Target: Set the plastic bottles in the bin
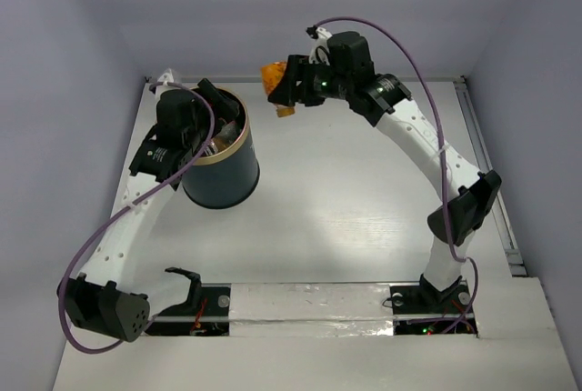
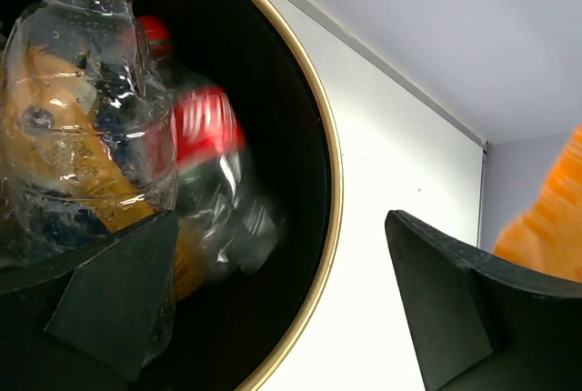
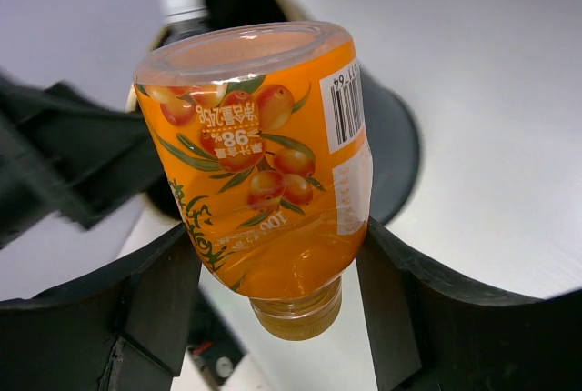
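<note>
The navy bin (image 1: 221, 173) with its gold-tan rim (image 2: 333, 182) stands at the left. My left gripper (image 1: 216, 116) hangs over its mouth, open and empty (image 2: 282, 309). Inside the bin lie a clear white-capped bottle (image 2: 82, 109) and a blurred red-labelled bottle (image 2: 214, 182). My right gripper (image 1: 289, 85) is shut on an orange-filled bottle (image 3: 264, 164), cap down, held in the air to the right of the bin. That bottle also shows in the top view (image 1: 275, 77) and at the right edge of the left wrist view (image 2: 555, 218). The bin is behind it in the right wrist view (image 3: 396, 136).
The white table (image 1: 346, 200) is walled at the back and sides. A metal rail (image 1: 486, 164) runs along its right edge. The left arm (image 3: 64, 164) stands dark beside the bin in the right wrist view.
</note>
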You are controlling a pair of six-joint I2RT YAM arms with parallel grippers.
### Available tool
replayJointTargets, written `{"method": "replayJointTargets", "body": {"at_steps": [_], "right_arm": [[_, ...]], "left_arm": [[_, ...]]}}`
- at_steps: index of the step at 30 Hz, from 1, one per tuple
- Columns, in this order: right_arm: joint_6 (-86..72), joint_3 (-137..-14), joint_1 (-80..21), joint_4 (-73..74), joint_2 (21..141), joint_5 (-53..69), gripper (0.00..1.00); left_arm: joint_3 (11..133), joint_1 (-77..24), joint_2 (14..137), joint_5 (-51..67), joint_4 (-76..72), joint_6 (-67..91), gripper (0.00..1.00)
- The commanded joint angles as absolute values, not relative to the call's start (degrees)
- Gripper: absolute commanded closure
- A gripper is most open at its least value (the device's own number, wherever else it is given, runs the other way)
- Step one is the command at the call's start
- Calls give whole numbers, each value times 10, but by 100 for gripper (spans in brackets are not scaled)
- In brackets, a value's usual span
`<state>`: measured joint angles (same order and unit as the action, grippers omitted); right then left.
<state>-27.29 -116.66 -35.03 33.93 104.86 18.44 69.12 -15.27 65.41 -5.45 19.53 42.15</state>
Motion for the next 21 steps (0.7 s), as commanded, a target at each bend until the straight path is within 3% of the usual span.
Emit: {"method": "replayJointTargets", "body": {"at_steps": [1, 12, 21], "right_arm": [[-306, -1201, -379, 317, 1040, 175, 57], [-358, -1317, -462, 303, 1132, 161, 58], [-391, -1441, -490, 324, 1261, 135, 56]], "left_arm": [[730, -148, 641, -56, 197, 406, 1], [875, -148, 601, -83, 193, 403, 1], [864, -148, 577, -75, 211, 389, 1]]}}
